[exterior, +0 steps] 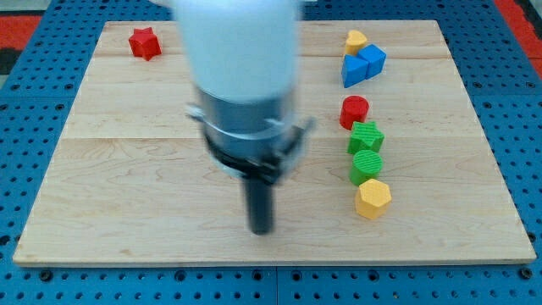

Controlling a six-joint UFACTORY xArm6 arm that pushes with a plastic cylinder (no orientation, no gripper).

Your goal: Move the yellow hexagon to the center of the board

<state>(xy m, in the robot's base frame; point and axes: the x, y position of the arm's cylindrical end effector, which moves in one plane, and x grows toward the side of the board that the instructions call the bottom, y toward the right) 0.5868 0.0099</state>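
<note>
The yellow hexagon [373,198] lies on the wooden board [127,186] at the lower right, just below a green round block [366,167]. My tip [261,230] is at the lower middle of the board, well to the left of the yellow hexagon and apart from it. The rod hangs from the large white and grey arm body [241,85], which hides the middle of the board.
A green star [366,135] and a red round block [355,111] stand in a column above the green round block. A blue triangle [354,70], a blue cube [373,58] and a small yellow block [356,40] sit at the top right. A red star [145,42] is at the top left.
</note>
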